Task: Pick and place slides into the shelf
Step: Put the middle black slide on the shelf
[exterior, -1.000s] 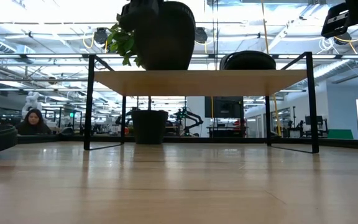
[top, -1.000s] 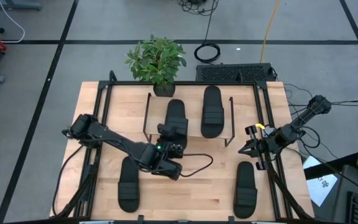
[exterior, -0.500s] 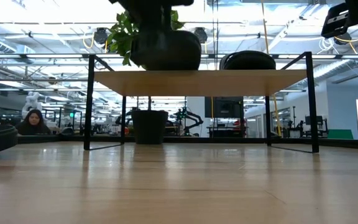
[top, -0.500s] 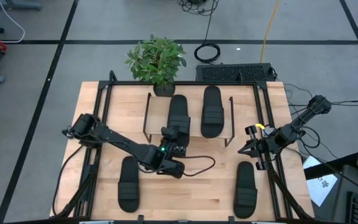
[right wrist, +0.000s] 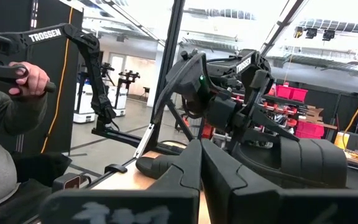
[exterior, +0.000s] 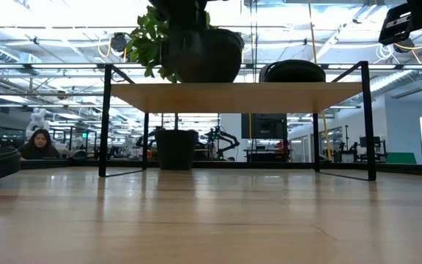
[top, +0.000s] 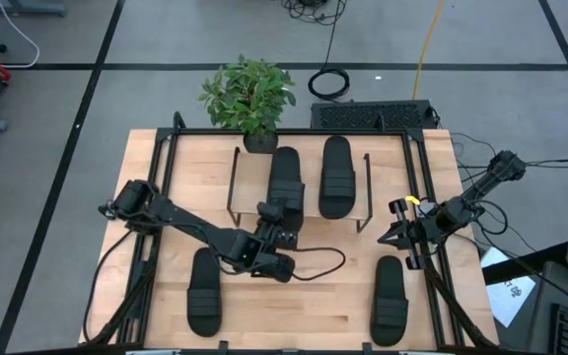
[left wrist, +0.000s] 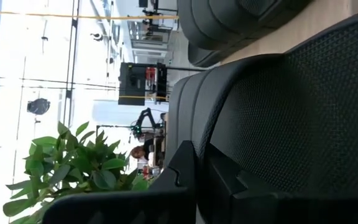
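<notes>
The shelf (top: 254, 187), a light wood board on thin black legs, stands mid-table, also in the low view (exterior: 233, 97). Two black slides are on its top: the left one (top: 285, 177) and the right one (top: 335, 176). Two more slides rest sole-down on the table, near left (top: 203, 291) and near right (top: 390, 299). My left gripper (top: 275, 214) is at the shelf's near edge, shut on the left slide. My right gripper (top: 387, 237) waits shut beyond the shelf's right side, above the table. My left gripper holds the left slide on the shelf by its near end (left wrist: 229, 155), coming from the table's near side, roughly level, with the fingers (left wrist: 185, 177) along the slide's length. The slide is still tipped, its near end held up above the shelf's top board (exterior: 200, 55). The gripper's own fingers hide the exact place of contact.
A potted plant (top: 249, 94) stands at the table's far edge, just behind the shelf. A black cable (top: 319, 261) loops on the table near my left wrist. Black rails (top: 166, 168) frame the table. A person (exterior: 41, 143) sits in the room beyond; a hand (right wrist: 30, 78) grips a controller.
My left gripper has moved toward the table's far edge and down, carrying the left slide. The slide, steeply tipped up above the shelf a second ago, has come down flatter onto the top board and sits farther in.
</notes>
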You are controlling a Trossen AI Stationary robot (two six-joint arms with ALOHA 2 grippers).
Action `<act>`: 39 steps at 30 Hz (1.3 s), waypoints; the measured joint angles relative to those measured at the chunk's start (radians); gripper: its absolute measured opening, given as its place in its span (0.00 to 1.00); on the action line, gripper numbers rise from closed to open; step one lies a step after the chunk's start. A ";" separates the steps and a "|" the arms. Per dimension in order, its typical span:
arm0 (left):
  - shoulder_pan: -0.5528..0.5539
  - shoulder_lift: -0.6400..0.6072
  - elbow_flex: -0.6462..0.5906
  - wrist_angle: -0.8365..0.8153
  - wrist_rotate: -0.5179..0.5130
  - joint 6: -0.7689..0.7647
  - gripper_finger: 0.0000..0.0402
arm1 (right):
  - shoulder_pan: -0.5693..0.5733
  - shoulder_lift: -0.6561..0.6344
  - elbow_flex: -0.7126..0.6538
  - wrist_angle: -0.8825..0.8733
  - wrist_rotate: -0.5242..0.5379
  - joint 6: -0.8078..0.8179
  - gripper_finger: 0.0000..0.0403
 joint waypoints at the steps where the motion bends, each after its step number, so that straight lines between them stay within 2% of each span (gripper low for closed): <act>1: 0.004 0.000 0.000 0.004 0.003 0.001 0.01 | 0.000 0.000 0.000 0.000 0.000 0.000 0.00; 5: 0.022 0.000 0.000 0.073 0.062 0.053 0.01 | 0.000 0.000 0.000 0.000 0.000 0.000 0.00; 8: 0.036 0.000 0.000 0.092 0.063 0.076 0.00 | 0.000 0.000 0.000 0.000 0.000 0.000 0.00; 25: 0.054 -0.002 0.001 0.088 0.182 0.009 0.01 | 0.000 0.000 0.000 -0.001 0.000 0.000 0.00; 33: 0.053 -0.002 0.002 0.055 0.226 -0.092 0.09 | 0.000 0.001 0.000 -0.002 0.000 0.000 0.00; 39: 0.052 -0.002 0.002 0.054 0.217 -0.109 0.22 | 0.000 0.001 0.000 -0.002 0.000 0.000 0.00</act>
